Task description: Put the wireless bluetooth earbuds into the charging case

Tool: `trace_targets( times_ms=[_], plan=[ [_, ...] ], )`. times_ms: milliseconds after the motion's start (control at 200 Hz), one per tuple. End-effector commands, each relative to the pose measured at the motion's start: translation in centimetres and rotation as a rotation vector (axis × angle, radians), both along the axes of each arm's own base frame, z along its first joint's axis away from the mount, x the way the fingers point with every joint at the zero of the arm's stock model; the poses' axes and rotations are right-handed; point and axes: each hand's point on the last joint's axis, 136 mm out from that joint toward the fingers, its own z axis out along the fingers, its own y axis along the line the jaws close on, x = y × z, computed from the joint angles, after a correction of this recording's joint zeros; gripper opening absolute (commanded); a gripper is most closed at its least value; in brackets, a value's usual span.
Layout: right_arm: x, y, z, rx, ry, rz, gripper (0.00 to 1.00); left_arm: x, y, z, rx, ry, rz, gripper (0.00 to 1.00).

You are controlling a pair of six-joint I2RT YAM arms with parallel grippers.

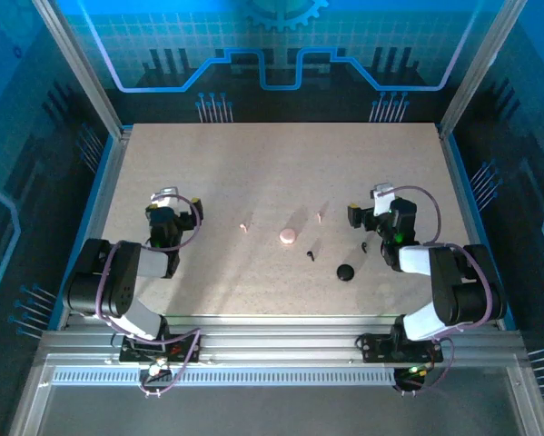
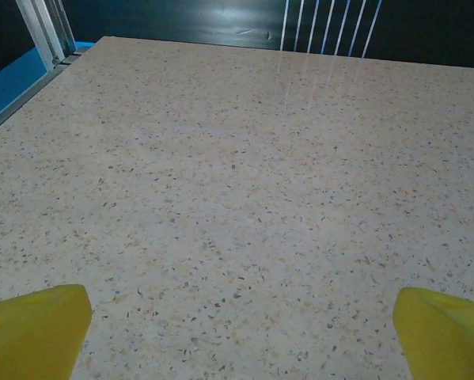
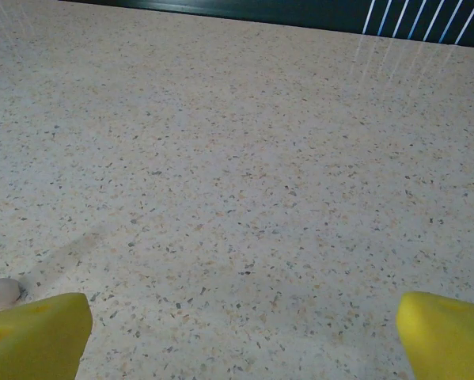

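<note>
1. Sitting near the middle of the worktop (image 1: 253, 154) in the top view, the pale case (image 1: 289, 236) lies on its own. Nothing touches it, and it is too small to tell whether its lid is open.
2. One pale earbud (image 1: 245, 227) lies left of the case and the other pale earbud (image 1: 321, 215) up and to its right. Both are on bare worktop, apart from the case, so neither is inserted.
3. The left fingers (image 2: 31, 332) stand wide apart and hold nothing. Their yellow tips sit in the lower corners of the left wrist view with bare worktop between them. From above, that arm's tip is at centre left, well apart from the nearer earbud.
4. The right fingers (image 3: 31, 336) are just as wide and hold nothing. At the lower left edge of the right wrist view, just above the left tip, a small pale rounded thing shows. It is likely an earbud, though the frame edge cuts it off.
5. A black case (image 1: 345, 272) and two black earbuds lie to the lower right of the pale case — maybe part of the job too, as far as I can judge.
6. Progress, as I read it: nothing is done yet. Each earbud has to be picked up, carried over and seated, and its case may need opening first.
</note>
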Motion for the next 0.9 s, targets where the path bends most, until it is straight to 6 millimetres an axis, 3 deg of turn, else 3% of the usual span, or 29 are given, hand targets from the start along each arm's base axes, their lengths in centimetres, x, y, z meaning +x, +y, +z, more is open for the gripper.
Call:
trace_targets(
  times_ms=[0, 580, 735, 895],
  plan=[
    [0.4, 0.3, 0.4, -0.002, -0.012, 0.006, 1.0, 0.3, -0.2, 0.7, -0.011, -0.02, -0.011, 0.99],
    [0.4, 0.2, 0.4, -0.001, -0.012, 0.004, 1.0, 0.4, -0.2, 0.7, -0.01, -0.019, -0.013, 0.99],
    [0.4, 0.0, 0.4, 0.007, -0.008, -0.004, 1.0, 0.8, -3.2, 0.5, -0.021, 0.008, -0.202, 0.99],
    [0.5, 0.0, 0.5, 0.007, -0.01, -0.003, 1.0, 0.8, -3.2, 0.4, -0.024, 0.009, -0.203, 0.99]
  ],
)
